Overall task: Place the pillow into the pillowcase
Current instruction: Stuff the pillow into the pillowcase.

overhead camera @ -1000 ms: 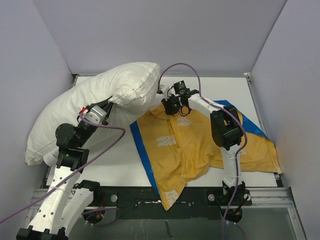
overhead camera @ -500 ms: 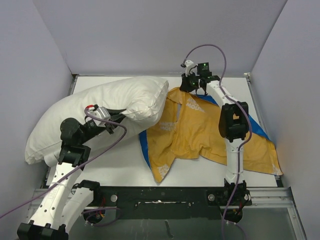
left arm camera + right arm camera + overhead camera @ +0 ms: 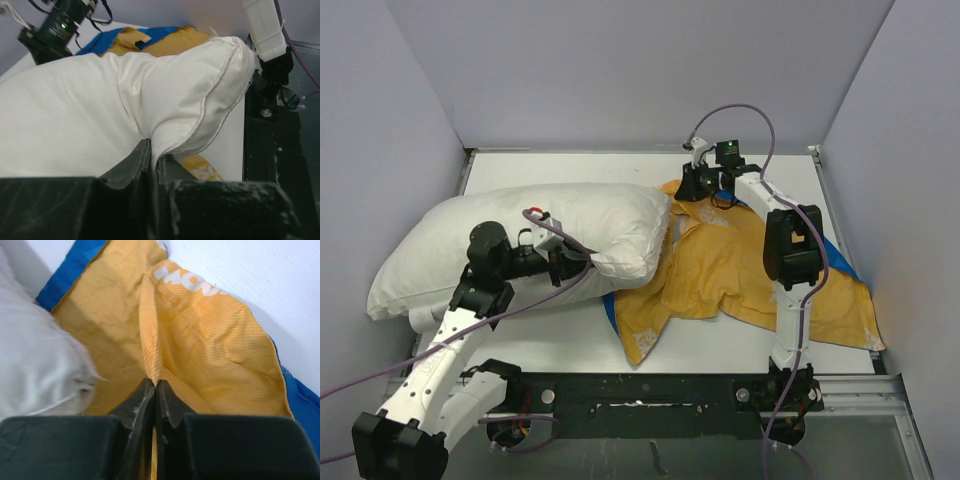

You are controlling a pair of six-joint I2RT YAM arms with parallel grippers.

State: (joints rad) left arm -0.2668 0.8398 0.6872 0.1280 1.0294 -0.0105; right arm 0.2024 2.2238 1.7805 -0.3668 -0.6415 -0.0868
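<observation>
We see one pillow [image 3: 510, 240] and one pillowcase [image 3: 730, 270] on the desk [image 3: 550, 325]. The pillow lies on the left. Its right end touches the pillowcase, which lies crumpled on the right, yellow side up with some blue at the edges. We have two grippers. Our left gripper [image 3: 152, 150] is pinched tight on the pillow's near edge. Our right gripper [image 3: 155, 384] is pinched tight on a fold of the pillowcase at the far side.

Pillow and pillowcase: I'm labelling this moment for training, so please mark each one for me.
pillow [image 3: 615, 215]: top external view, on its plump right end.
pillowcase [image 3: 720, 270]: top external view, on the middle of its mustard-yellow side.
</observation>
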